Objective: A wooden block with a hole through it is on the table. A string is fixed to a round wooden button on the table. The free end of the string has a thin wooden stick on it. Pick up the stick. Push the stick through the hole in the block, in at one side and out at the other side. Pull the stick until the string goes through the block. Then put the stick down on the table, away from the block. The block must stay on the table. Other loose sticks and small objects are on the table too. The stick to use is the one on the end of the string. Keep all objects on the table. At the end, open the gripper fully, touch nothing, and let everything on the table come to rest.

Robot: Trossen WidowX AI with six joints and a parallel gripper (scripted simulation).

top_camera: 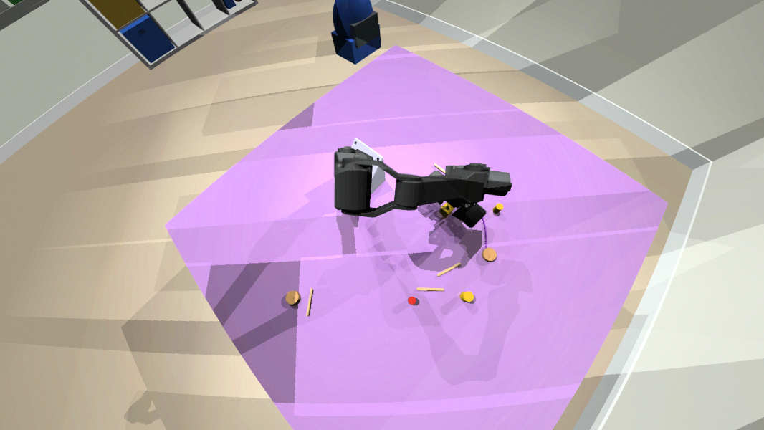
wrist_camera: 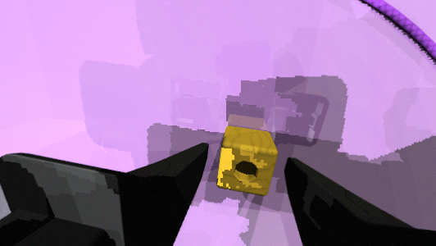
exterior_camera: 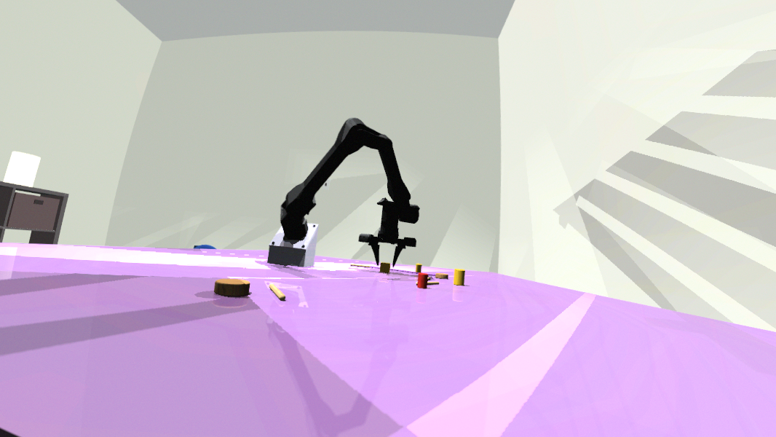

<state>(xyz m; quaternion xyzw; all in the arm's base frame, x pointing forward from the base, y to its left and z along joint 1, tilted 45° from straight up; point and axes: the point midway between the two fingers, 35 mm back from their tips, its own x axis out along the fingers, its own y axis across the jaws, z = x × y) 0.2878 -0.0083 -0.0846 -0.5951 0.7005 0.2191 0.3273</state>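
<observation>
Now: black gripper half-open, empty | yellow wooden block with a round hole between fingertips, wrist view lower centre | purple string upper right, threading seemingly undone

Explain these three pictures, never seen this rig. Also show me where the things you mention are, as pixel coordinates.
One black robot arm ends in a two-finger gripper (exterior_camera: pixel 385 264) (wrist_camera: pixel 246 157). The top picture looks down, the exterior one from the side near table height, the wrist one past the fingers.

On the purple table lie a yellow wooden block with a hole (top_camera: pixel 446 208) (exterior_camera: pixel 384 267) (wrist_camera: pixel 247 161), loose tan sticks, a red cylinder (top_camera: pixel 411 300) (exterior_camera: pixel 422 280), yellow cylinders and two round wooden discs; a purple string (top_camera: pixel 485 232) (wrist_camera: pixel 403 20) runs to one disc (top_camera: pixel 489 254) (exterior_camera: pixel 441 276).

Nothing is held: the fingers stand apart, either side of the block.
</observation>
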